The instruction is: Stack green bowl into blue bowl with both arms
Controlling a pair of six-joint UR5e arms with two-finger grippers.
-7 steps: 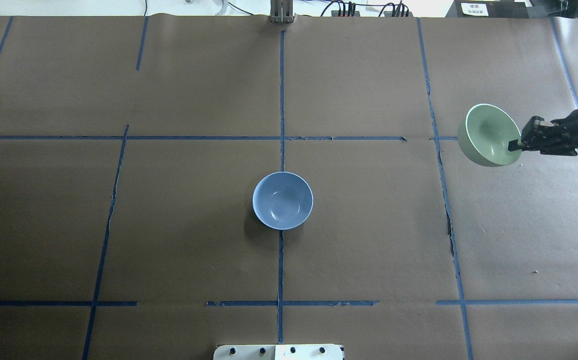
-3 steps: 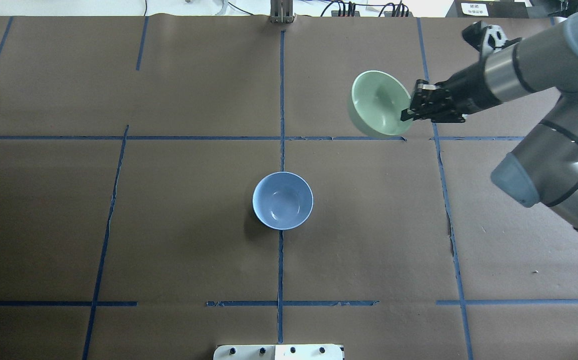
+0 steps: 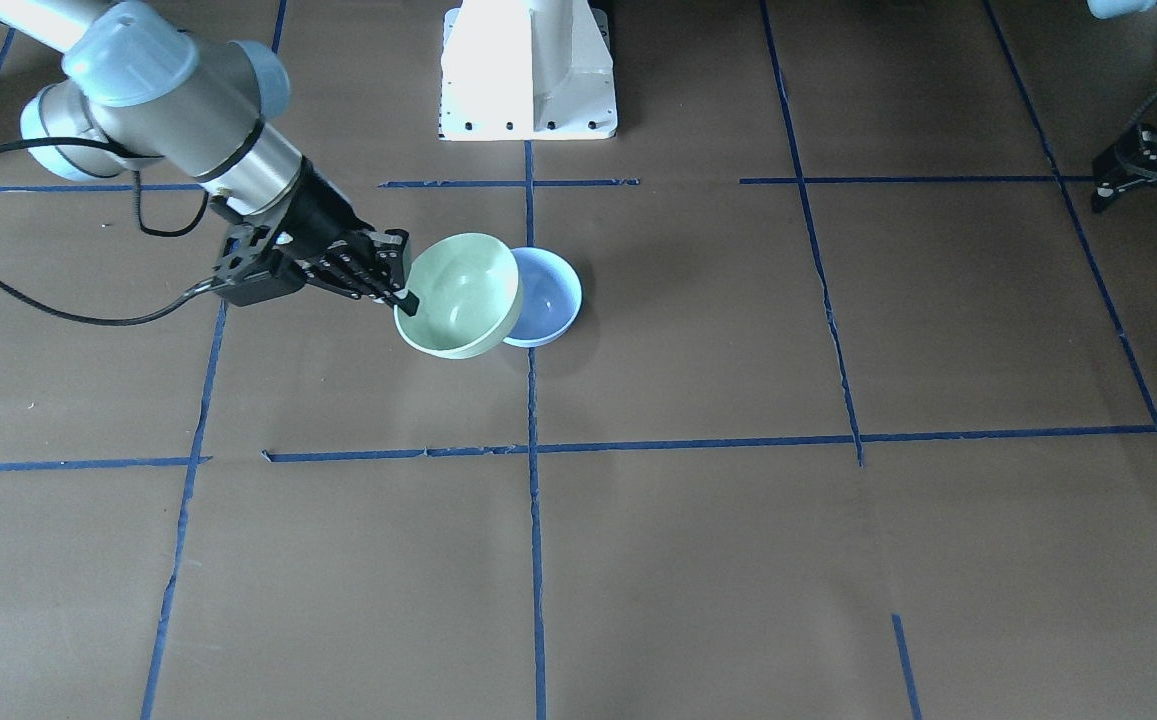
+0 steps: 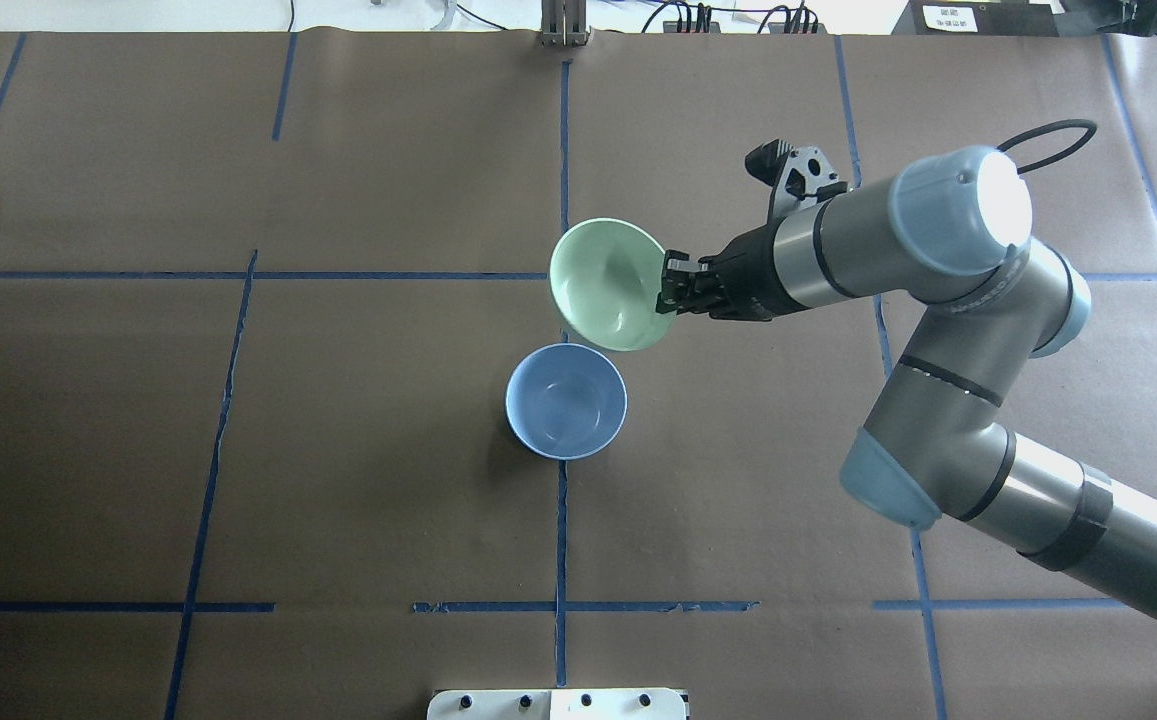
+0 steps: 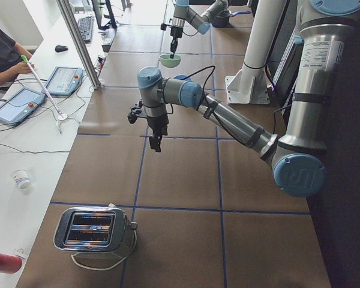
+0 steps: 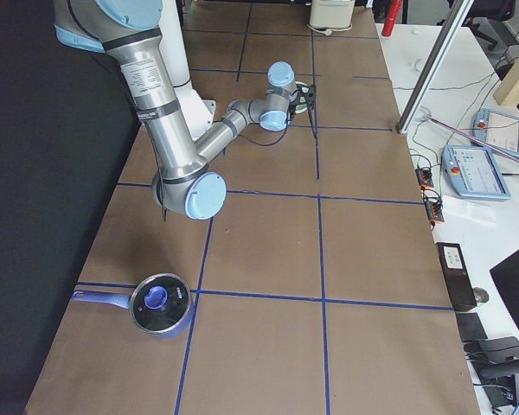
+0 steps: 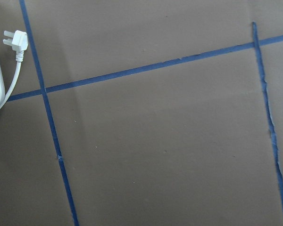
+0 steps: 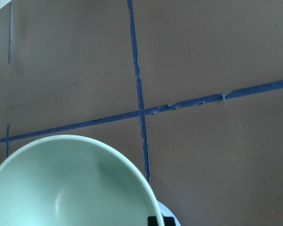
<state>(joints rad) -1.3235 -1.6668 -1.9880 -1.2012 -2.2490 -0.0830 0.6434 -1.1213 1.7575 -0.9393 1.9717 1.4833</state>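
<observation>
The pale green bowl [image 4: 606, 285] hangs tilted in the air, held by its rim in my right gripper [image 4: 666, 295], which is shut on it. It is beside and above the far edge of the blue bowl [image 4: 566, 401], which stands upright on the table's centre line. In the front-facing view the green bowl [image 3: 458, 295] covers part of the blue bowl [image 3: 550, 295]; the right gripper [image 3: 403, 292] is at its left. The right wrist view shows the green bowl [image 8: 61, 188] close up. My left gripper [image 5: 155, 143] hangs over bare table far to the left; it is open.
Brown paper with blue tape lines covers the table [image 4: 338, 450]. The white pedestal [image 3: 528, 65] stands at the robot's side. A toaster [image 5: 93, 231] and its white plug [image 7: 14, 40] are at the left end, a lidded pot [image 6: 160, 304] at the right end.
My right arm has carried the green bowl from the table's right half leftward to just beyond the blue bowl. The left gripper has left the overhead view's left edge.
</observation>
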